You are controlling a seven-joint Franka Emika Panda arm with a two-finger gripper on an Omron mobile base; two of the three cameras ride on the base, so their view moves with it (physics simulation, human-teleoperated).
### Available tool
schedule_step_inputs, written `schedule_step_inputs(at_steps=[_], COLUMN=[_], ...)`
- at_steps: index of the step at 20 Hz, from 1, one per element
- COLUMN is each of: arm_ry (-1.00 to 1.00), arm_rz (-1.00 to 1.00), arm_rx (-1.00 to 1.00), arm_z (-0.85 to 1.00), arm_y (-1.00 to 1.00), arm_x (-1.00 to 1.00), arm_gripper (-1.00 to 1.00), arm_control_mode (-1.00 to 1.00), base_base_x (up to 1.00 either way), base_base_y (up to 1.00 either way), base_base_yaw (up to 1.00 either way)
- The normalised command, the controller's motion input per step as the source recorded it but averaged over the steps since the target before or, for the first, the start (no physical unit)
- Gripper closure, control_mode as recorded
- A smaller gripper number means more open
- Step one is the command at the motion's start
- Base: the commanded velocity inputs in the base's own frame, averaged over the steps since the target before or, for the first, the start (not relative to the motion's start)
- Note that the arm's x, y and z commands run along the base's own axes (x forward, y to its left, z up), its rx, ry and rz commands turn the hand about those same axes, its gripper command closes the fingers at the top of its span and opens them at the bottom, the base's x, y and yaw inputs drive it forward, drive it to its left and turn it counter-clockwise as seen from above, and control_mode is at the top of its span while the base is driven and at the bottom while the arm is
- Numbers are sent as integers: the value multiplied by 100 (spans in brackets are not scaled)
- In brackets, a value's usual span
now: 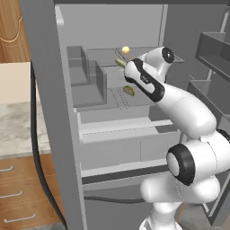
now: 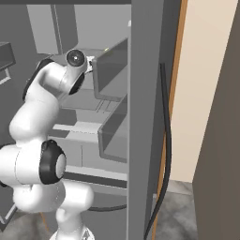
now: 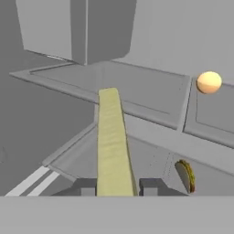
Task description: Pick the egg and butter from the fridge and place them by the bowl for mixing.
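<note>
Gripper (image 3: 118, 186) clamps butter (image 3: 112, 137) at its near end, frame centre; stick probably soft, likely slippery.

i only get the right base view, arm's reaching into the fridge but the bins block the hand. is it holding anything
Observer: Yes. In the hand view the gripper is shut on the butter, which sticks out lengthwise between the fingers.
Operator: where's the egg then
Observer: On a fridge shelf, beyond the butter. In the left base view the egg sits at the back, untouched.
Operator: anything else near the hand
Observer: A small yellow-brown item lies on the shelf below the hand; the hand view shows it beside the right fingertip.
</note>
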Motion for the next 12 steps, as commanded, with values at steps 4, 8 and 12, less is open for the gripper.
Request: schedule_step_inputs(at_steps=[4,8,12], arm_ry=[0,0,4], arm_rz=[-4,-15,-20], arm_rx=[5,5,0], arm_z=[11,11,1], arm_y=[0,-1,0], arm_x=[-85,-79,-65], arm_gripper=[100,100,100], arm_control_mode=[-100,-100,-100], base_base_x=[0,0,0], base_base_y=[0,0,0], base_base_yaw=[0,0,0])
